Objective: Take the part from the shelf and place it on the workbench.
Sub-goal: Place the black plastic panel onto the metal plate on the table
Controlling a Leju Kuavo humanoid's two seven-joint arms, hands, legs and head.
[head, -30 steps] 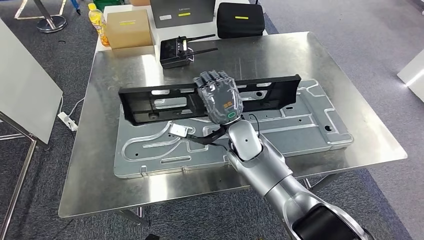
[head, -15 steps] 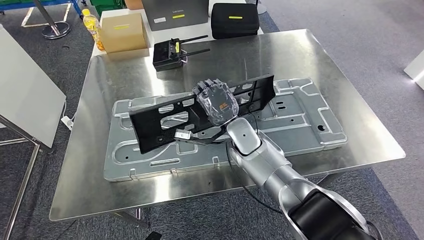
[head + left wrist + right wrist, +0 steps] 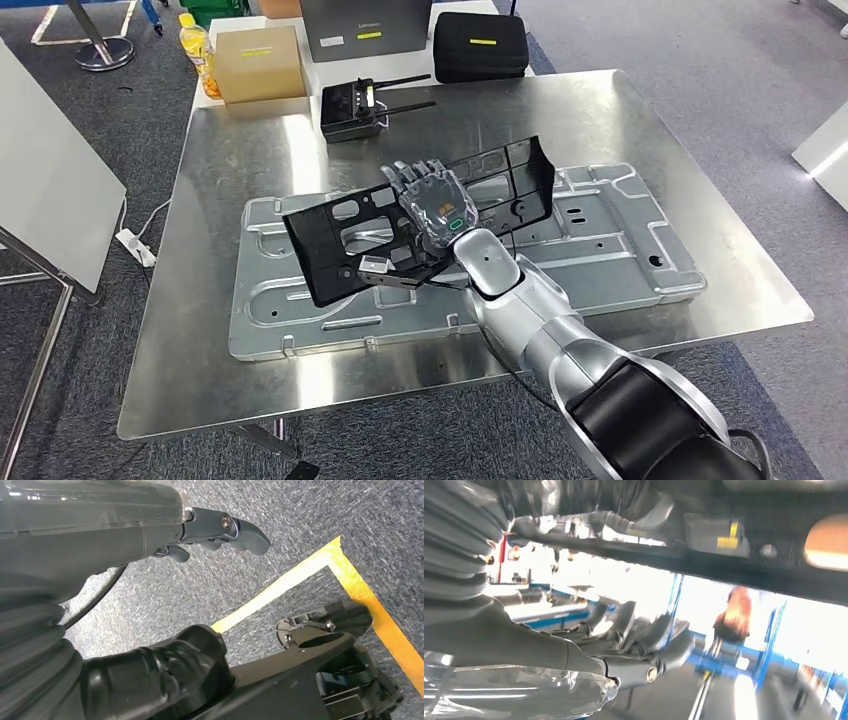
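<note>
The part is a long black plastic tray [image 3: 340,240] with cut-outs. It hangs tilted over the large grey stamped metal plate [image 3: 620,240] lying on the steel workbench [image 3: 250,160], its far right end raised. My right hand [image 3: 432,200] is letting go of it near its middle, fingers stretched over its inner face. In the right wrist view the part [image 3: 724,565] runs as a dark bar just past the right hand's fingers [image 3: 644,645]. My left hand [image 3: 220,527] hangs over grey carpet with nothing in it, fingers apart.
At the workbench's far edge sit a black remote controller [image 3: 350,105] with two antennas, a cardboard box [image 3: 258,62], a yellow bottle [image 3: 197,50], a grey case [image 3: 365,25] and a black case [image 3: 480,42]. A white board [image 3: 50,190] leans at the left.
The part lay along the plate on its edge; my right hand has turned it, so its right end now points away and up. The camera shifted slightly.
</note>
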